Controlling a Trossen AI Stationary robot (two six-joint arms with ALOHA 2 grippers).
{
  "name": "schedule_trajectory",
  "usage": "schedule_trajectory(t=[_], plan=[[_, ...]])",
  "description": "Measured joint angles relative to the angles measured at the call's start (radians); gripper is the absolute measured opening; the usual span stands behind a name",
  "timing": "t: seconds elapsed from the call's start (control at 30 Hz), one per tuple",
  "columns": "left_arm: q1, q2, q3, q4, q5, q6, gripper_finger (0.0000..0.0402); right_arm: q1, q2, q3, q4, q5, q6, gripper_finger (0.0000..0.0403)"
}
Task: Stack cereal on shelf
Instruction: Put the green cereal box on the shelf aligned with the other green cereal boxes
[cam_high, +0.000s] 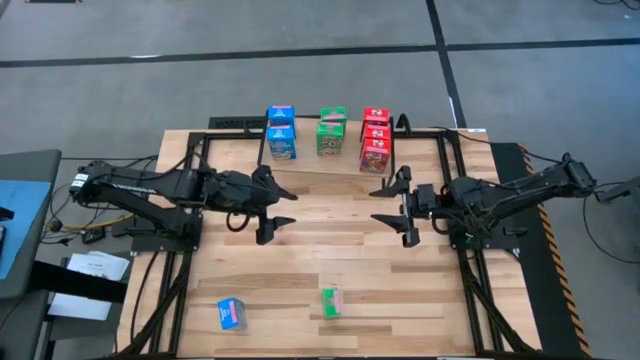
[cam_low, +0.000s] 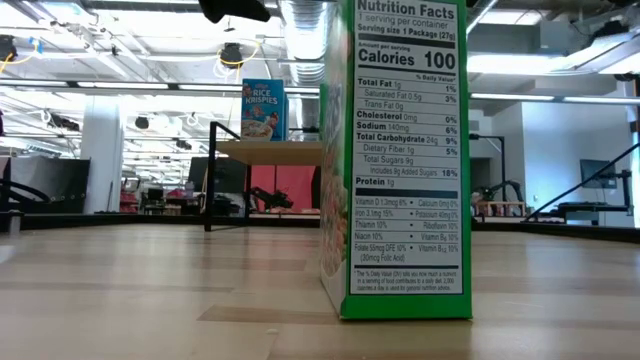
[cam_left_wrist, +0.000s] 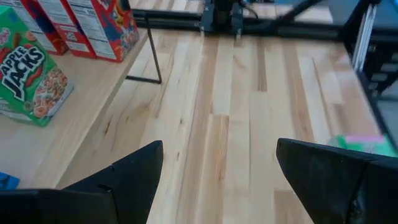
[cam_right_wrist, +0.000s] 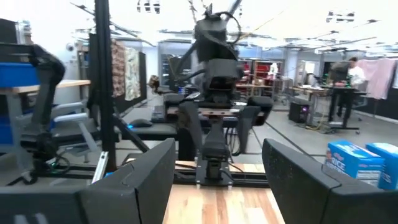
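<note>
Both the left gripper (cam_high: 278, 213) and the right gripper (cam_high: 392, 208) hung spread wide and empty over mid-table, facing each other, while blue, green and red cereal boxes (cam_high: 331, 132) stood on the shelf (cam_high: 310, 162) and a blue box (cam_high: 231, 314) and a green box (cam_high: 331, 302) lay near the front edge.

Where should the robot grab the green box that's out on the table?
Probably from above, pinching the two broad faces of the green box. It stands narrow and alone on the table, clear on every side. The left gripper and right gripper both hang open over the middle.
</note>
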Motion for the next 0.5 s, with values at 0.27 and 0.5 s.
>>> schedule_trajectory(t=[0.27,0.5], plan=[[0.001,0.0,0.0,-0.029,-0.001,0.047,0.0304,0.003,0.0,0.0,-0.001,0.031,0.001,0.0266],[0.001,0.0,0.0,-0.03,0.0,-0.011,0.0304,0.002,0.0,0.0,-0.022,0.033,0.0,0.0266]])
